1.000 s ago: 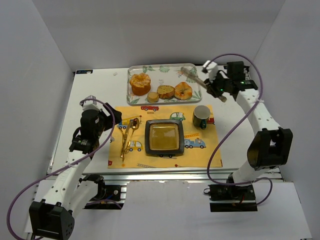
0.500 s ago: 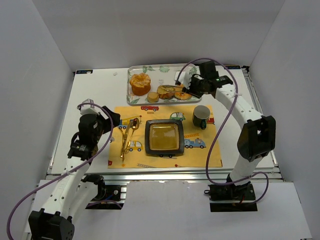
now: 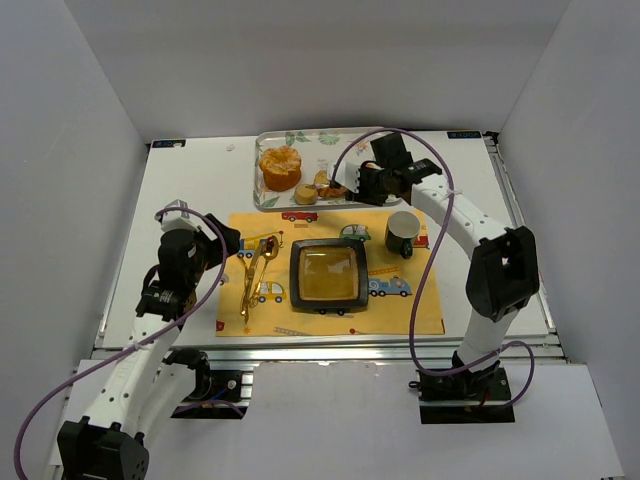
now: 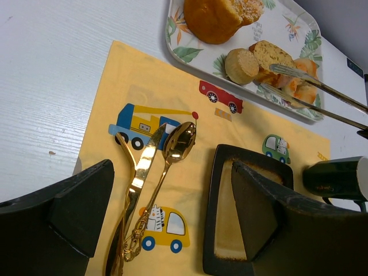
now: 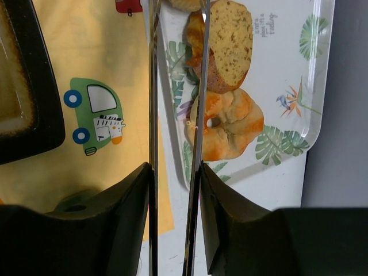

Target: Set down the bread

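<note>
The tongs (image 5: 152, 115) are gripped between the fingers of the right hand (image 5: 174, 190), which is held over the tray (image 3: 330, 145) on the desk (image 3: 200, 180), at 12 o'clock from the square plate (image 3: 296, 275). The tong tips are seen at the slice of bread (image 5: 230, 40), which lies on the tray between a small round bun (image 4: 241, 64) and a ring-shaped roll (image 5: 230, 123). Whether the slice is pinched cannot be told. A large bun (image 3: 280, 165) is set at the tray's 9 o'clock end. The left hand (image 4: 172, 213) is held wide open above the yellow mat (image 3: 400, 310), by the gold cutlery (image 3: 255, 270) at 9 o'clock from the plate. A mug (image 3: 402, 232) is stood at 2 o'clock.
</note>
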